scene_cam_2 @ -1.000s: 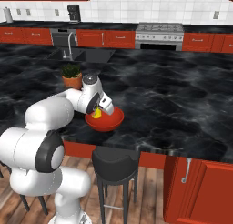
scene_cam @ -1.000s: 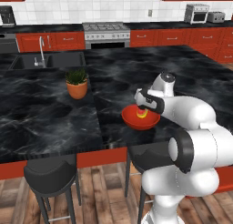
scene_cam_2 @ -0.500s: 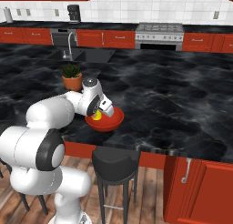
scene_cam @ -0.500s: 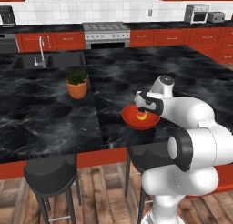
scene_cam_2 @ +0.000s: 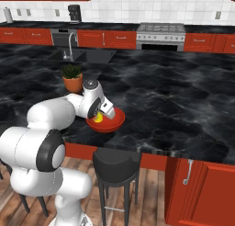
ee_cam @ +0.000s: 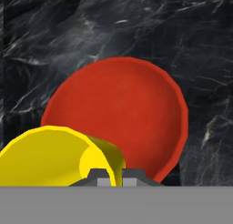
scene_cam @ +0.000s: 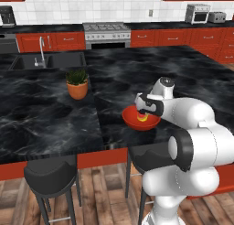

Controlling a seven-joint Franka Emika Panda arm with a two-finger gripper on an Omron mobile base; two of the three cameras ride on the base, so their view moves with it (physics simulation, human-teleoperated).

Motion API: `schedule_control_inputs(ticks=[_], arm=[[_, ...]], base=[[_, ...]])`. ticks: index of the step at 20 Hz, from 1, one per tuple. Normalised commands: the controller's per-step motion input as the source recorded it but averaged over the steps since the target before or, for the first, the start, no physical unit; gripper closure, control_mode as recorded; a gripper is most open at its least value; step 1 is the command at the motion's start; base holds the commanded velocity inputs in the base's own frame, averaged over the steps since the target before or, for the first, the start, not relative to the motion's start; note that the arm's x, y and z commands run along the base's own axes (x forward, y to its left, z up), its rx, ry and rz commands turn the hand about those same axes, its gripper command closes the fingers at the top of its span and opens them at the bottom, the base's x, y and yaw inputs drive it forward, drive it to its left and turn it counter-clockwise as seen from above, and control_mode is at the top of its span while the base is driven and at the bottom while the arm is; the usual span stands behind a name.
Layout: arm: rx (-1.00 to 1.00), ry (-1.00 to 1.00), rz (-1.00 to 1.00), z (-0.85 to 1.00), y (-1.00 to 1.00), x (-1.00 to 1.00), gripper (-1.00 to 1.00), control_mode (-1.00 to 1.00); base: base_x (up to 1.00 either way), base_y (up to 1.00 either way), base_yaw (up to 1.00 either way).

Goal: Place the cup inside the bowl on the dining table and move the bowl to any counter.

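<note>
The tool (scene_cam: 146,113) hangs low over the red bowl (scene_cam: 133,120), its two dark tips drawn close together on the rim of the small yellow cup (scene_cam: 143,118), which it grips. In the hand view the cup (ee_cam: 54,157) sits just in front of the tips, tilted, its open mouth overlapping the near edge of the bowl (ee_cam: 132,109). From the right base view the cup (scene_cam_2: 98,117) shows as a yellow patch inside the bowl's outline, directly under the tool (scene_cam_2: 99,114). Whether the cup touches the bowl's floor cannot be told. The bowl rests near the front edge of the dining table (scene_cam: 55,114), a black marble island worktop, with an orange plant pot (scene_cam: 77,88) well apart from it, towards the sink. Judging by this, the first step is nearly finished: the cup awaits release into the bowl. Carrying the bowl to the wall counter (scene_cam: 151,26) beyond the island remains undone.
</note>
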Motion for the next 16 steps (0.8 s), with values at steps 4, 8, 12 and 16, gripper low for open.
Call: schedule_control_inputs(ticks=[4, 8, 12, 16], arm=[[0.0, 0.0, 0.0, -0.09, -0.03, 0.0, 1.0, -1.0], [0.0, 0.0, 0.0, -0.09, -0.08, 0.0, 1.0, -1.0], [0.0, 0.0, 0.0, -0.04, -0.08, 0.04, 1.0, -1.0], [0.0, 0.0, 0.0, -0.05, -0.11, 0.04, 1.0, -1.0]], base=[[0.0, 0.0, 0.0], [0.0, 0.0, 0.0], [0.0, 0.0, 0.0], [0.0, 0.0, 0.0]])
